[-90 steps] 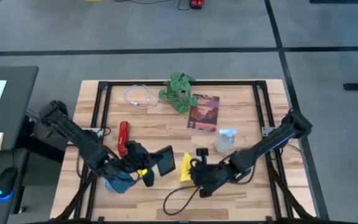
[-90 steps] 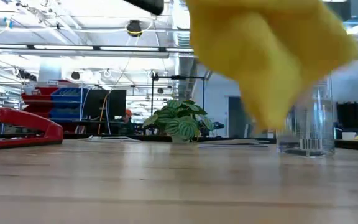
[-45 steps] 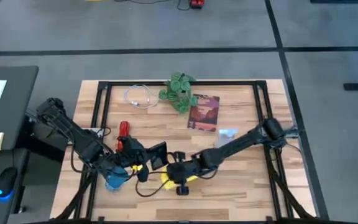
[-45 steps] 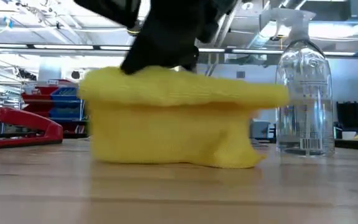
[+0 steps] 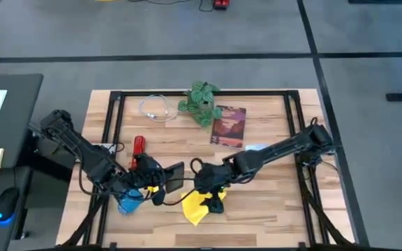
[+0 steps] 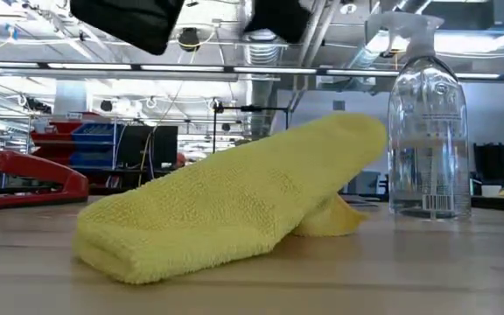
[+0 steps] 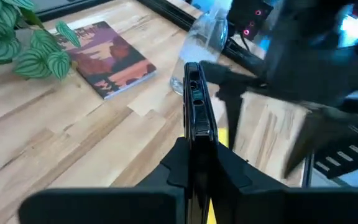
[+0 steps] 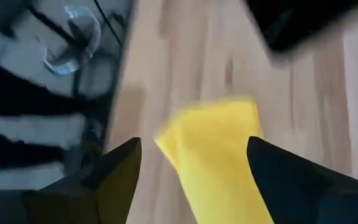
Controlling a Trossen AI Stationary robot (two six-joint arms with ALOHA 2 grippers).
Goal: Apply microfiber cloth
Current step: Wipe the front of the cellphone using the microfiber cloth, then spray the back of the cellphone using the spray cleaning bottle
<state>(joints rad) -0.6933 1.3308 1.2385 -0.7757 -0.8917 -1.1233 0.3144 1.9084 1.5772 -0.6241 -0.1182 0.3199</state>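
The yellow microfiber cloth (image 5: 197, 207) (image 6: 234, 206) lies folded on the wooden table near its front edge, one end propped up on a bunched part of itself. Just above it, my right gripper (image 5: 212, 189) (image 8: 191, 180) hangs open, its fingers clear of the cloth (image 8: 219, 146) and one to either side. To the left of the cloth, my left gripper (image 5: 160, 183) (image 7: 194, 158) is shut on a black smartphone (image 5: 175, 178) (image 7: 194, 112) held above the table; its lower corner shows at the top of the low view (image 6: 129, 17). My left gripper pinches the smartphone's two flat faces between its fingers, at the end nearest the gripper (image 7: 196, 146). The fingers come about level from the table's left. The phone stands on edge, lifted clear of the table, its far end pointing toward the right arm.
A red stapler (image 5: 139, 150) lies left of centre. A potted plant (image 5: 201, 103), a white cable (image 5: 155, 108) and a dark red book (image 5: 229, 125) sit at the back. A clear spray bottle (image 6: 427, 131) stands right of the cloth.
My right gripper has carried the cloth toward the table's left and down to the wood. It has then opened, let go and risen a little. The cloth, earlier hanging bunched from the fingers, now lies folded on the table.
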